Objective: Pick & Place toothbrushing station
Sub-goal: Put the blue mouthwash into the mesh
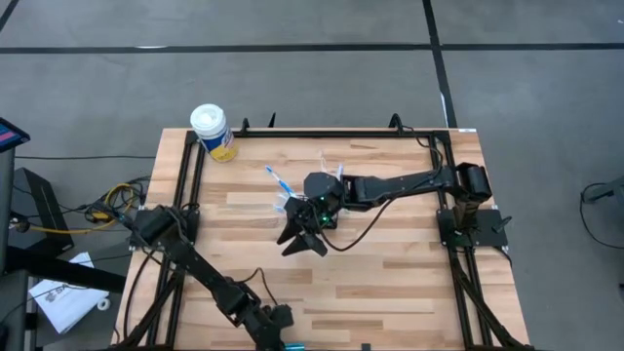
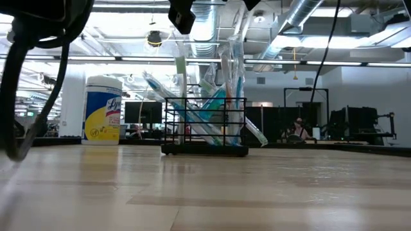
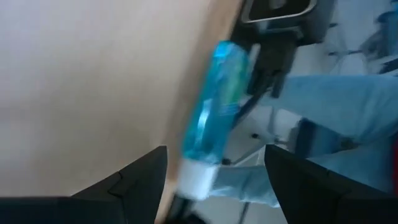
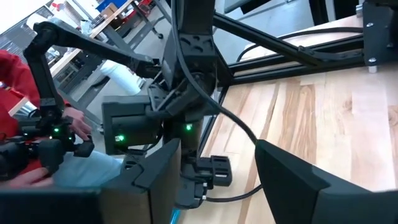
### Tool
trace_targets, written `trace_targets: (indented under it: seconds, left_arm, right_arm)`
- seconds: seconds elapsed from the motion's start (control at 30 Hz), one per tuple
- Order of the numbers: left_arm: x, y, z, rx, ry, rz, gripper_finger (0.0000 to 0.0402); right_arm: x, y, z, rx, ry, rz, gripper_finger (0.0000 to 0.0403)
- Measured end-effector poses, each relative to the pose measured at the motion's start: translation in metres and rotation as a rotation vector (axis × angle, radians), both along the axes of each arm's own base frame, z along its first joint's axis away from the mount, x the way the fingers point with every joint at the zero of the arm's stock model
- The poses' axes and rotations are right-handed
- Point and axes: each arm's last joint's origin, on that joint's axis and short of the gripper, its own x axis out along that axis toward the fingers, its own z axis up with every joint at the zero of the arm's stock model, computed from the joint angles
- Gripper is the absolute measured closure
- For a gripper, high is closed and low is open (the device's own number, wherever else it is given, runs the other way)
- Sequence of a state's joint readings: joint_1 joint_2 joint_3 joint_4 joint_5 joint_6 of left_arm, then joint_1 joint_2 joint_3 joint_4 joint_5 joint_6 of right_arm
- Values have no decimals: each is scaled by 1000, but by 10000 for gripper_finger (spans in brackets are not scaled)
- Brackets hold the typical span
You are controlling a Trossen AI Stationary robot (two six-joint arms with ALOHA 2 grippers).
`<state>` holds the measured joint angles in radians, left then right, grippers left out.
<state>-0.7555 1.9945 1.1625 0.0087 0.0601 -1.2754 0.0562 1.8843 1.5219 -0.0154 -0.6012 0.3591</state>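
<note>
Looking down from the high view, you find the right gripper [image 1: 304, 234] released, fingers spread, just beside the toothbrushing station [image 1: 310, 187] mid-table, while the low view shows that station [image 2: 205, 127] upright, and the left gripper [image 1: 278, 327], at the near edge, is unreadable.

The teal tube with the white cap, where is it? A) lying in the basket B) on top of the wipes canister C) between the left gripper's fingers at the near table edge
C: the teal tube sits between the left gripper's open fingers, over the table edge.
</note>
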Motion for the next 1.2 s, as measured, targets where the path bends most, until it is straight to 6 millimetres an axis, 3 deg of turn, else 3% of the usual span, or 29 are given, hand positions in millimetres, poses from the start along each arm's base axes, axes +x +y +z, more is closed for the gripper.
trace_targets:
  seconds: [0.6, 0.73, 0.87, 0.9, 1.2]
  left_arm:
    - [9, -16, -26, -103, -65, -6, 142]
    - [8, -15, -27, -91, -45, 2, 205]
    - [8, -13, -29, -90, -21, 0, 348]
    - [8, -14, -29, -91, -22, -2, 363]
    - [7, -13, -27, -88, -26, 3, 364]
  right_arm:
    - [0, 0, 0, -7, -8, 5, 213]
    - [0, 0, 0, -7, -9, 4, 214]
    - [0, 0, 1, 1, -9, 2, 214]
    - [0, 0, 1, 4, -10, 0, 214]
    - [1, 0, 2, 8, -20, -1, 214]
